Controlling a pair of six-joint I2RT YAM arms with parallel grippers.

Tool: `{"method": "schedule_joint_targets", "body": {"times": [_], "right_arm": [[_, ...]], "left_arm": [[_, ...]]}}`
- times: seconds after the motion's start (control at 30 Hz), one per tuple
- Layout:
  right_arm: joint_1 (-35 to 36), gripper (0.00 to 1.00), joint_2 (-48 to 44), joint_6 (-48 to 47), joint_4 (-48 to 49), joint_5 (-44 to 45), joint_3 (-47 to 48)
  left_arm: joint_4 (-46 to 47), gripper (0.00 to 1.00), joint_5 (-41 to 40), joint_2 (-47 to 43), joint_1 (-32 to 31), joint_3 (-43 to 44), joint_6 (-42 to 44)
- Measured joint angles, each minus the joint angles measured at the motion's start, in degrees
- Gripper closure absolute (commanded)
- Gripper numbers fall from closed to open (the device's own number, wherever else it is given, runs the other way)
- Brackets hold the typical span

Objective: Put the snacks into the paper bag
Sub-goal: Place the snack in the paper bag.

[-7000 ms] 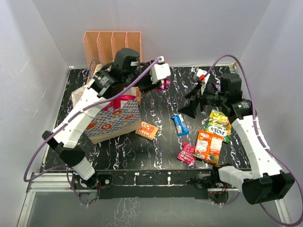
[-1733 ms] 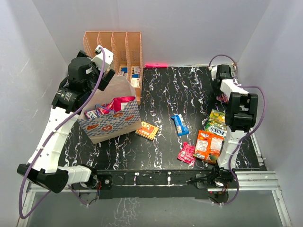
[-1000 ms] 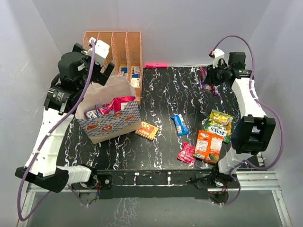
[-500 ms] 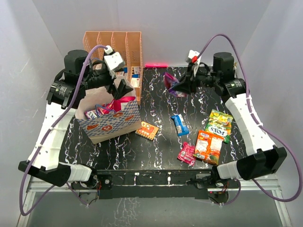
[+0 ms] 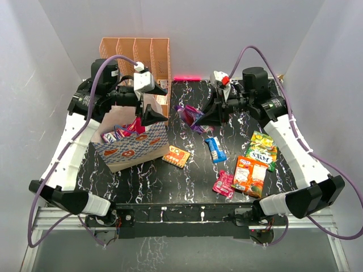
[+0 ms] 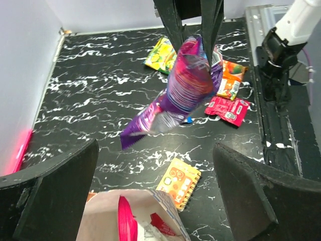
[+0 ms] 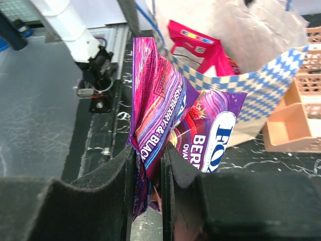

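Hanging from the right claw (image 5: 209, 115), the purple packet (image 5: 190, 116) is held in the air over the middle of the bench (image 5: 187, 177), clear of its surface. The claw is closed on one end of the packet, and in the right wrist view the foil is seen crumpled between the two fingers. The packet's long axis is laid from the claw leftward and slightly up, so its free end is pointed at the paper bag (image 5: 133, 148).

The bag is stood upright on the left part of the bench, just in front of the peach file rack (image 5: 136, 51). Its mouth is turned upward and a few packets are seen inside. A strip of bare bench is left between the packet's free end and the bag's right edge, and nothing is touching.

The left claw (image 5: 151, 113) is spread wide and empty, and is hung just above the bag's right side. It is far nearer the mouth than the right claw is. In the left wrist view the packet is framed between its open fingers.

The coming move is judged to be a handover to the left claw. The left claw is likely to take the packet's free end.
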Motion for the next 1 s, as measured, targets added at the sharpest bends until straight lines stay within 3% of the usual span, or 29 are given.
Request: {"method": "schedule_joint_targets", "body": {"times": [0.2,0.47,0.53,0.73,1.0], "right_arm": [[1.7,0.91,0.0,0.6,-0.7,-4.6,0.2],[2.4,0.91,0.2,4.4,0.8,-9.7,0.4],[2.6,0.91,0.6,5.1,1.5,-10.5,0.5],[2.8,0.91,1.5,6.5,3.0,-11.0,0.5],[2.8,0.87,1.5,7.6,4.8,-8.1,-0.3]], "left_arm": [[-1.4,0.07,4.0,3.3,-1.9,-0.2,3.6],[-3.8,0.22,4.9,6.1,-6.8,-1.8,7.6],[-3.9,0.27,4.9,6.3,-7.7,-2.5,8.3],[-3.7,0.56,5.8,6.4,-8.5,-5.0,9.0],[-3.5,0.82,6.6,6.4,-8.4,-6.6,8.6]]}}
